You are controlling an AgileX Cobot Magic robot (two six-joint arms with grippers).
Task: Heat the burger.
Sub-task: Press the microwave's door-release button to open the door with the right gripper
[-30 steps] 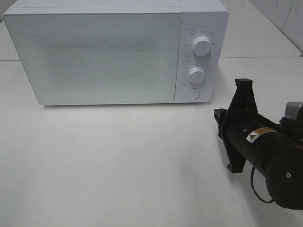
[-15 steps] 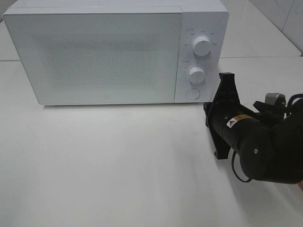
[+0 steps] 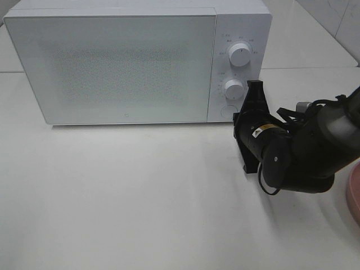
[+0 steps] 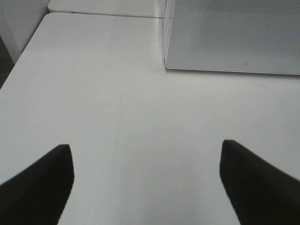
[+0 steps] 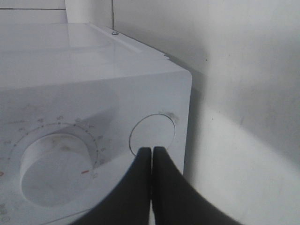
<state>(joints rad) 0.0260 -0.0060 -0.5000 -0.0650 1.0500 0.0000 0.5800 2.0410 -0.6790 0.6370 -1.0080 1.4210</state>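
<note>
We saw a big white box-shaped microwave [image 3: 124,67] standing on the flat white desk [image 3: 140,197]. Its frosted door was shut. We could not see through it, so we could not tell where the burger was.

Our black right arm [image 3: 304,152] reached in toward the microwave's panel of controls, on the side away from the door. Our right fingers [image 5: 140,178] were pressed tight together, with nothing between them. Their tips were at the lower edge of the round flat white button [image 5: 152,133] at the bottom of the microwave's panel. We could not tell if they touched it. The lower white knob [image 5: 56,168] was just beside that button on the microwave, and the upper white knob [image 3: 241,55] was above it.

Our left fingers [image 4: 47,178] were spread wide apart and held nothing. They hung over the bare desk in front of the microwave, toward its door side and apart from it.

A bit of a round pink plate [image 3: 354,197] showed on the desk, well apart from the microwave, beyond our right arm.
</note>
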